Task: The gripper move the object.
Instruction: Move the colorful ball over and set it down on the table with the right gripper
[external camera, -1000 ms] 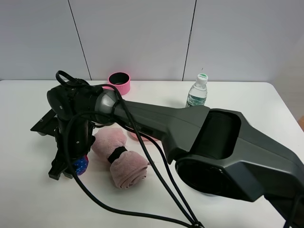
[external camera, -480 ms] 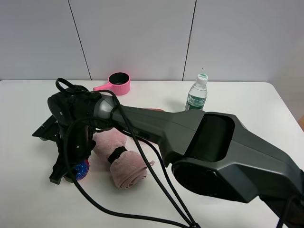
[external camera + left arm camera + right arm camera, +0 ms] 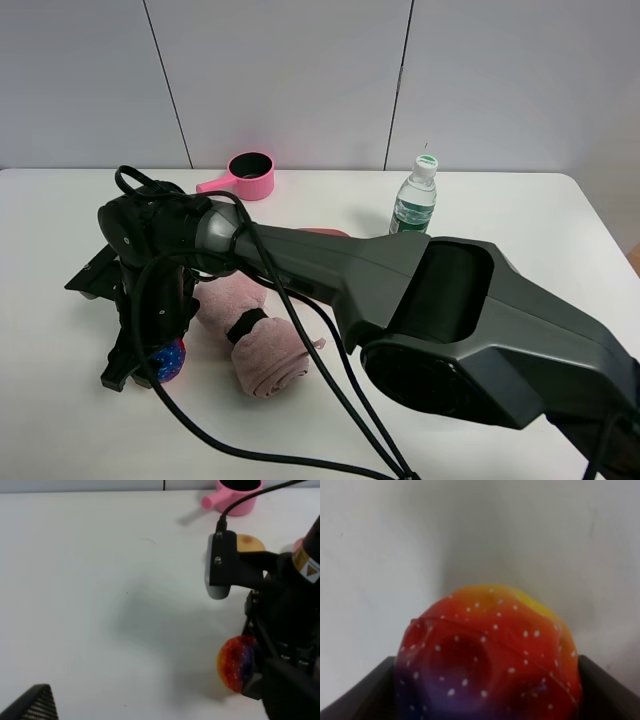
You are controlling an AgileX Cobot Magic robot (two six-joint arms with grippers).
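Note:
My right gripper reaches across to the left side of the white table. It is shut on the ball, a bumpy, shiny ball mottled red, blue and purple, held low over the table. In the right wrist view the ball fills the space between the two dark fingers. The left wrist view shows the ball held by the black right gripper. Of my left gripper only a dark corner shows.
A rolled pink towel with a black band lies just right of the ball. A pink cup with a handle and a water bottle stand at the back. A tan potato-like lump lies behind the right wrist.
My right gripper has moved slightly toward the table's front with the ball still held. The arm has shifted, so the pink cup's handle now shows.

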